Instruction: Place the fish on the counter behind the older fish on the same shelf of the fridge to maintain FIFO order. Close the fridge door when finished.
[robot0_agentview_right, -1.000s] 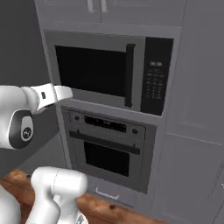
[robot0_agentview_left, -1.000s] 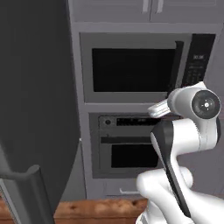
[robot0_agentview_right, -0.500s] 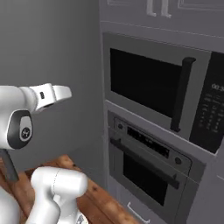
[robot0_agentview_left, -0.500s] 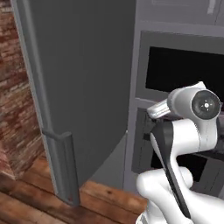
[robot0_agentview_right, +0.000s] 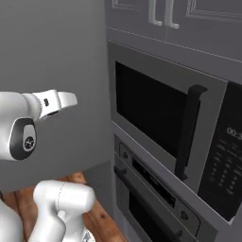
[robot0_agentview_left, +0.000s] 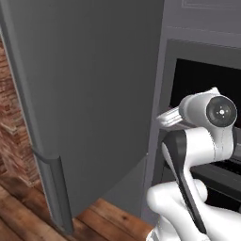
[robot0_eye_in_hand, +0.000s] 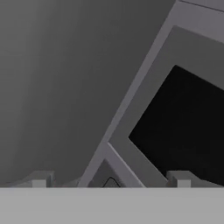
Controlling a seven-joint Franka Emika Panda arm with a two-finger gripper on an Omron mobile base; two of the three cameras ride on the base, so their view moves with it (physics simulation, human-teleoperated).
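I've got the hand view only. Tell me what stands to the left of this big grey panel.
Observer: A red brick wall, seen in the left base view.
Operator: Now say what sits under the dark window.
Observer: An oven, directly below the microwave, in the right base view.
Operator: Report what's above that microwave.
Observer: Grey cabinet doors with two pale bar handles.

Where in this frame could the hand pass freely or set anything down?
Nowhere to set down: no counter or shelf faces the arm. Passing room lies before the fridge door, above the wood floor. Tighter rightward, where the microwave and oven meet the open gripper.
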